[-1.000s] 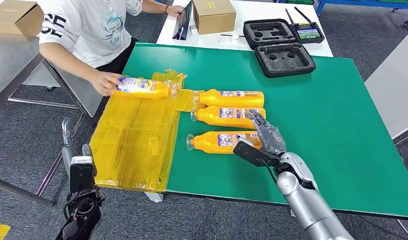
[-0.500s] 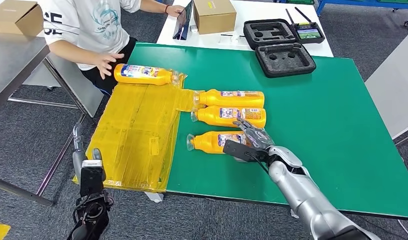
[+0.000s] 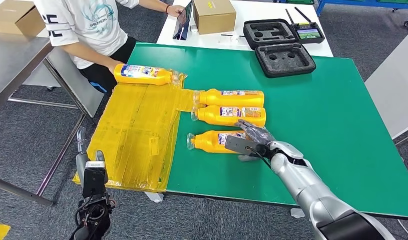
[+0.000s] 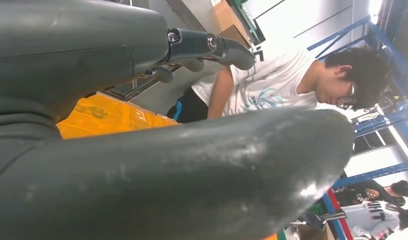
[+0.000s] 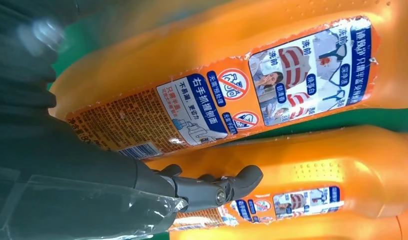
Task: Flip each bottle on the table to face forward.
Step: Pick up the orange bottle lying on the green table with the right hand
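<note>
The right hand [image 3: 252, 141] lies over the base end of the nearest orange bottle [image 3: 214, 141], fingers spread across it, thumb on the near side; whether it has actually closed on the bottle I cannot tell. The bottle lies on its side on the green surface [image 3: 332, 120], toward the near edge, back label up in the wrist view. Two more bottles [image 3: 231, 106] lie just beyond. The risk I see: a loose grip lets the smooth body roll into its neighbours. The left hand [image 3: 86, 165] hangs off the surface, fingers apart, holding nothing.
</note>
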